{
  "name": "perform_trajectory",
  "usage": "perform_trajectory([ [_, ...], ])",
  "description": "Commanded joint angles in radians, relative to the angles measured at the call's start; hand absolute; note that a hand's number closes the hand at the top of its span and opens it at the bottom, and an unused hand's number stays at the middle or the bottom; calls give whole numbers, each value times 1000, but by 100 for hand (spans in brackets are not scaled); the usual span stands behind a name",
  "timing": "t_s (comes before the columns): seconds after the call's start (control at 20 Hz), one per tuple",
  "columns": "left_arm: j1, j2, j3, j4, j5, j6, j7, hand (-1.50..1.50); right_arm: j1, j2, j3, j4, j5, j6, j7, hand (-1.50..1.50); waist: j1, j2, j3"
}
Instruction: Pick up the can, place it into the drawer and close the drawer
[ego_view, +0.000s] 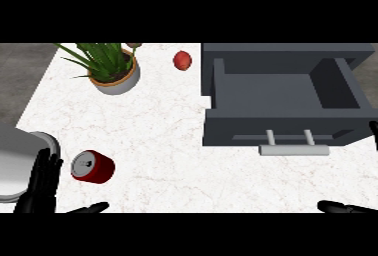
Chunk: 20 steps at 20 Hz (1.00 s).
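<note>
Red can (93, 167) with a silvery top, standing upright on the white marbled counter (184, 150), well to the left of the open drawer (273, 95) and nearer the robot than the drawer's front. Probably light, stiff and thin-walled. Smooth sides, likely slippery, and round enough to roll if tipped over. Best taken across the middle of the body, thumb on one side and fingers on the other, not by the rim. No way to judge whether full or empty.

Just beside the can, on the side away from the drawer: black left hand (40, 182), fingers straight and pressed together, holding nothing. Contact with the can not visible.

Below the drawer's right front corner, at the lower edge: right hand (341, 206), seen only as a dark sliver. Spread or closed, impossible to tell.

Drawer dark grey, pulled out, with a pale bar handle (294, 149) on its front. Right side cut off at the edge.

Left of the drawer's far end: small red rounded thing (182, 60), perhaps a fruit, hard to name. Further left again: potted plant (112, 70).

Far left of the drawer, behind the left hand: pale grey rounded shape (18, 165), cut by the edge, likely a pot or bowl but uncertain.
</note>
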Motion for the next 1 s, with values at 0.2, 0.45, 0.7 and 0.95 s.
perform_trajectory([
  [0.2,-130,17,71,272,20,20,-115,-150,-22,-13,-34,-60,-17,-1,79,-150,-2,1,0],
  [0.45,-132,61,127,406,53,-26,-217,-150,20,16,-47,-9,-21,38,-5,-150,-1,1,0],
  [0.7,-218,45,104,507,37,10,-239,-150,-5,10,-35,-95,-3,27,95,-150,-1,0,0],
  [0.95,-284,89,168,682,88,-23,-322,-150,-56,-58,-157,-40,-103,51,125,-150,-1,1,0],
])
